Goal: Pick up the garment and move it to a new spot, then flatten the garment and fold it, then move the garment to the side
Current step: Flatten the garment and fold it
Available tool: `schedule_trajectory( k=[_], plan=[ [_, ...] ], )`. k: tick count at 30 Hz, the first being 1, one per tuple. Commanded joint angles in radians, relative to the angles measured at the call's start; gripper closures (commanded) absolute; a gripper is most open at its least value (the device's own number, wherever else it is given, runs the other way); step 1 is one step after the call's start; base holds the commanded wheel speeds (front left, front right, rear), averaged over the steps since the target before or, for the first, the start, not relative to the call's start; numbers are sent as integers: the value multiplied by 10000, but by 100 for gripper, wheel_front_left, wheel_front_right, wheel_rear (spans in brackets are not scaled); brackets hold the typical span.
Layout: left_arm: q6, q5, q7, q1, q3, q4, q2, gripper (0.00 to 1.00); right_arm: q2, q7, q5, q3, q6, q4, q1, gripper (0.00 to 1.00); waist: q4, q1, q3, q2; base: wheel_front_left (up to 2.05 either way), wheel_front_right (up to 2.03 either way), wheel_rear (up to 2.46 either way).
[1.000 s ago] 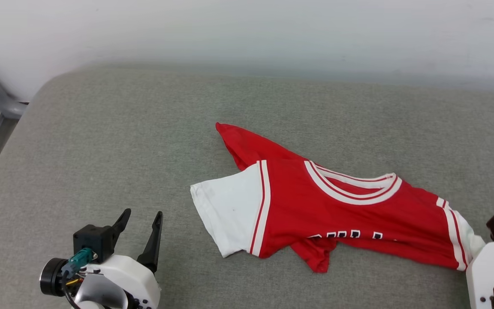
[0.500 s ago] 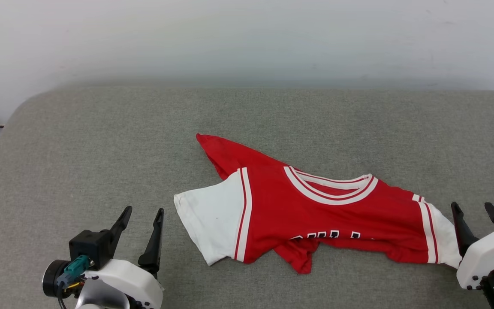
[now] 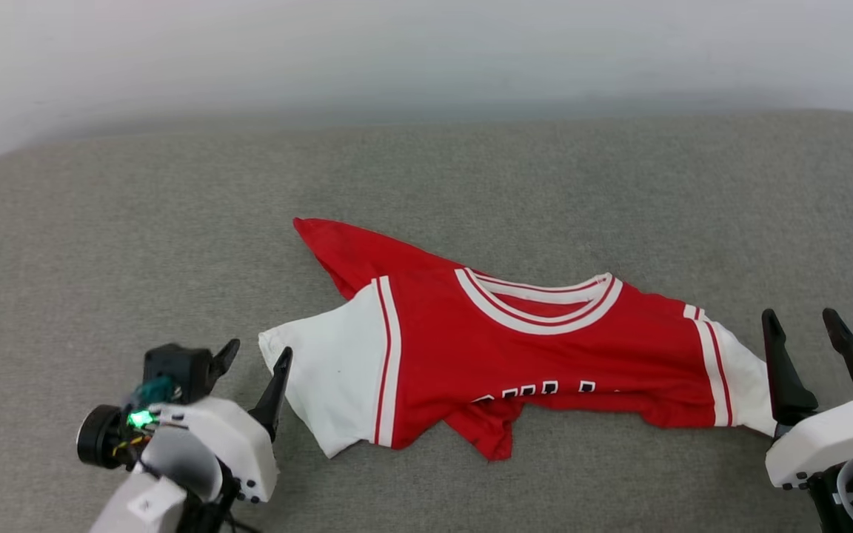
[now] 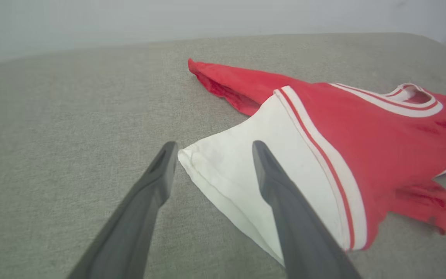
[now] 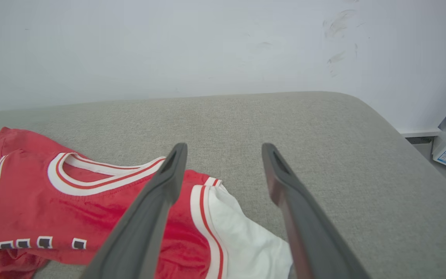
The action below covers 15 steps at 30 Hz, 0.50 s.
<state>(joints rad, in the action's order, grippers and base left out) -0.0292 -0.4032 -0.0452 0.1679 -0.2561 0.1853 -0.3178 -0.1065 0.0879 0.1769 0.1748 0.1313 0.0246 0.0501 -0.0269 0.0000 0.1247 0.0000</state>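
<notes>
The right gripper (image 3: 799, 318), a second ago closed at the garment's right-hand white sleeve (image 3: 741, 381), now has its fingers spread wide with nothing between them, just beside that sleeve. The garment (image 3: 515, 355) has therefore been let go. It lies crumpled on the grey cushion (image 3: 138, 244), collar up, its lower body bunched under the chest. The left gripper (image 3: 259, 348), equally wide and empty, has drawn up to the other white sleeve (image 3: 330, 381); in the left wrist view its fingers bracket that sleeve's corner. The move to a new spot looks finished, and flattening probably starts with a pinch on this sleeve.
</notes>
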Motion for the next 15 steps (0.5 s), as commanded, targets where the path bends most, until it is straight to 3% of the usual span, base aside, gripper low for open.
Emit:
schedule_trajectory(
  k=[1, 8, 15],
  plan=[
    [-111, -37, -418, 260, -85, 176, -169, 0, 45, -57, -59, -39, -9, 106, 82, 0, -160, 0, 204, 0, 0, 0, 0],
    [-244, -199, -2719, 1610, -257, 1348, -740, 0, 122, -163, -172, -187, -9, 363, 256, 0, -509, 0, 879, 0, 0, 0, 0],
    [-131, 0, -3172, 2388, -383, 2338, -865, 0, 254, -287, -251, -189, -9, 410, 309, 0, -646, 0, 1402, 0, 0, 0, 0]
  ],
)
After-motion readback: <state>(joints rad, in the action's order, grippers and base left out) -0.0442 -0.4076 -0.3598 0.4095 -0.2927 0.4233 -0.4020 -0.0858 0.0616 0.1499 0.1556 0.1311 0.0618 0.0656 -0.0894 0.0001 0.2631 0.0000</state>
